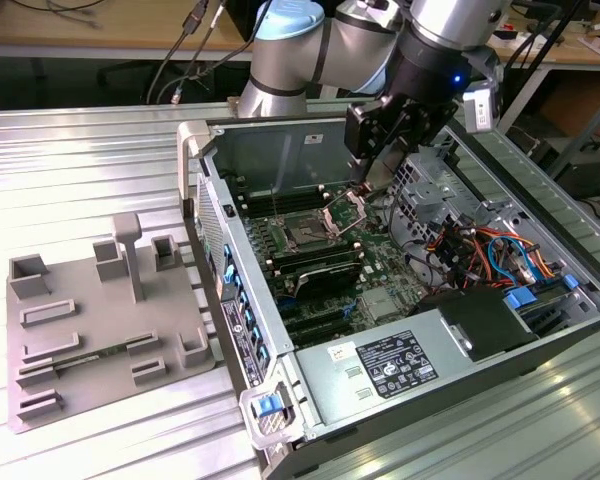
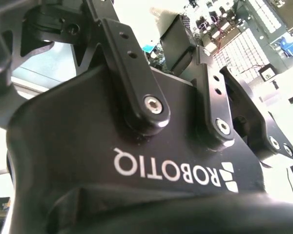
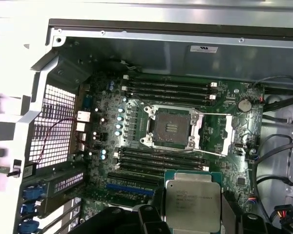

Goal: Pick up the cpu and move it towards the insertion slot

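Note:
The cpu point(image 3: 193, 204), a silvery square chip with a thin rim, hangs inside the open computer case. My gripper point(image 1: 372, 162) is shut on it, with a dark finger point(image 3: 158, 208) on one side and another finger point(image 3: 230, 210) on the other. The insertion slot point(image 3: 171, 127) has a dark centre and a silver frame, and its load plate point(image 3: 228, 129) and wire levers are swung open. In the first wrist view the cpu sits a short way off the slot, over the memory slots beside it. In the exterior view the slot point(image 1: 305, 235) lies below the gripper, toward that view's left.
Long black memory slots point(image 3: 168, 87) flank the socket. Case walls point(image 1: 195, 150) surround the board, with a drive cage point(image 1: 420, 190), coloured cables point(image 1: 485, 250) and a power supply point(image 1: 380, 365) at the exterior view's right. A grey plastic fixture tray point(image 1: 100, 320) lies on the ribbed table point(image 1: 80, 150).

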You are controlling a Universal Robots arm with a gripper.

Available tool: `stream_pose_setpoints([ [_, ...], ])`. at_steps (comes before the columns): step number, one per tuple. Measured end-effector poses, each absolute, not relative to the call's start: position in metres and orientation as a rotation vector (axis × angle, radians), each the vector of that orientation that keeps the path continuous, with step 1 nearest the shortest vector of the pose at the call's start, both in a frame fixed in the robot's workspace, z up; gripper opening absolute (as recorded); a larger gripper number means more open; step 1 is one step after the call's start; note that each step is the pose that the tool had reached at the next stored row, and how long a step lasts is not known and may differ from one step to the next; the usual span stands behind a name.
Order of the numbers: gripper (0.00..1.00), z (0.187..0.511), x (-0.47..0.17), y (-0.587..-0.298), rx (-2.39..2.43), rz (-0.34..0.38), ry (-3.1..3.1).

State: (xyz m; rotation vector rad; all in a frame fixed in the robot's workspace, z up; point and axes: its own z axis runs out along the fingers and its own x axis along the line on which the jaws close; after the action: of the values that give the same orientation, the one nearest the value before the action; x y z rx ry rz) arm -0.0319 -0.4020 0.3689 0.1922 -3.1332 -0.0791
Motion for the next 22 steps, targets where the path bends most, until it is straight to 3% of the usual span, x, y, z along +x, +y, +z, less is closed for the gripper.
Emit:
stream_pose_setpoints([
  [22, 0.55, 0.364, -0.022, -0.376, 0.192, -0.079, -3.133],
])
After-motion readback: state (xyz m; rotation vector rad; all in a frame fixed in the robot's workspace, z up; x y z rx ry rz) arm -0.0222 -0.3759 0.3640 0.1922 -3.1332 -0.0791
